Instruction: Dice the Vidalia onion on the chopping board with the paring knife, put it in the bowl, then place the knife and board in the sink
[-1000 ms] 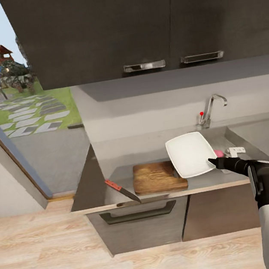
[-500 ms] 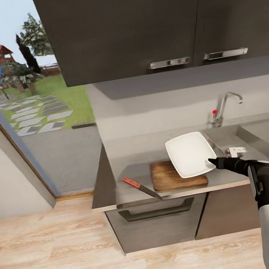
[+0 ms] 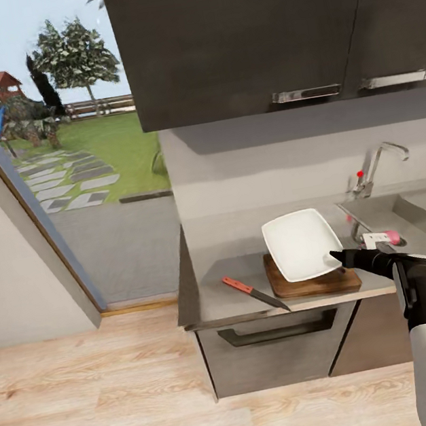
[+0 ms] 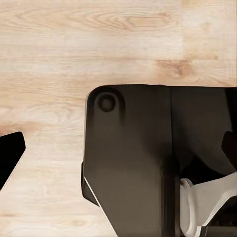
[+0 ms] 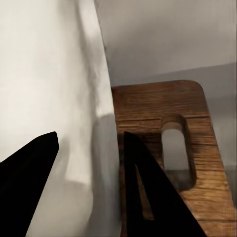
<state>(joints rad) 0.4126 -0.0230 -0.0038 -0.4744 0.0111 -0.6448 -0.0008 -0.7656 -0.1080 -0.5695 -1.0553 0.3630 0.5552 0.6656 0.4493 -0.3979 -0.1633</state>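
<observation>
My right gripper (image 3: 335,257) is shut on the near right rim of the white bowl (image 3: 299,243), which hangs tilted over the brown chopping board (image 3: 315,284). In the right wrist view my gripper (image 5: 90,136) pinches the bowl's rim (image 5: 49,89), with the board (image 5: 163,128) beneath. The paring knife (image 3: 255,293), orange-red handled, lies on the grey countertop (image 3: 219,294) left of the board. A bit of the pinkish Vidalia onion (image 3: 394,237) shows in the sink (image 3: 378,211) beyond my right wrist. The left gripper (image 4: 118,148) hangs open over the wooden floor.
The chrome tap (image 3: 379,165) with its red knob stands behind the sink. Dark wall cabinets (image 3: 247,35) hang above the counter. A drawer front (image 3: 280,329) sits below the counter edge. A glass door on the left looks onto a garden (image 3: 73,152). My dark base (image 4: 148,163) is below the left arm.
The camera has swung left, so the counter, board, knife and sink slid right in the picture. The held bowl, earlier over the board's sink end, now covers most of the board.
</observation>
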